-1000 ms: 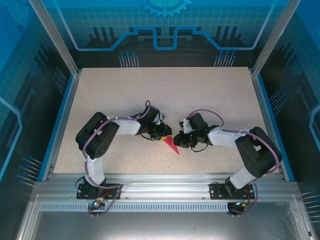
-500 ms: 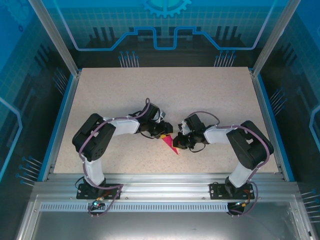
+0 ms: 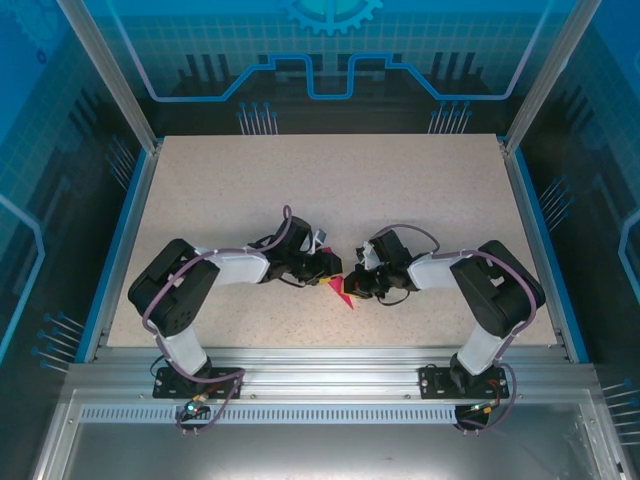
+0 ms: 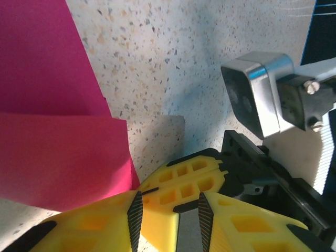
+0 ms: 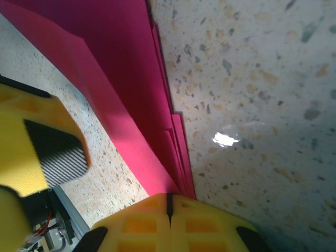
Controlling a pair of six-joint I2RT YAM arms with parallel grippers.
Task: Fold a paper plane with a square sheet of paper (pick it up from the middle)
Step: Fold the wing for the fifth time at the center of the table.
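Note:
The paper plane, folded magenta-pink paper, lies on the table between the two grippers. In the right wrist view its stacked layers run straight into the closed seam of my right gripper, which is shut on its edge. My left gripper stands open just right of the paper, its striped pads apart. The right gripper's closed yellow fingertips sit between those pads. The same striped left pad shows beside the paper in the right wrist view. From above, both grippers meet at the plane.
The speckled table stretches free behind the arms. The right wrist's silver camera housing hangs close over the right gripper. A blue-edged frame borders the table on both sides.
The right gripper has closed fully on the paper. The left arm's elbow has swung left and nearer, the left jaws opened a little, and less paper shows between the grippers.

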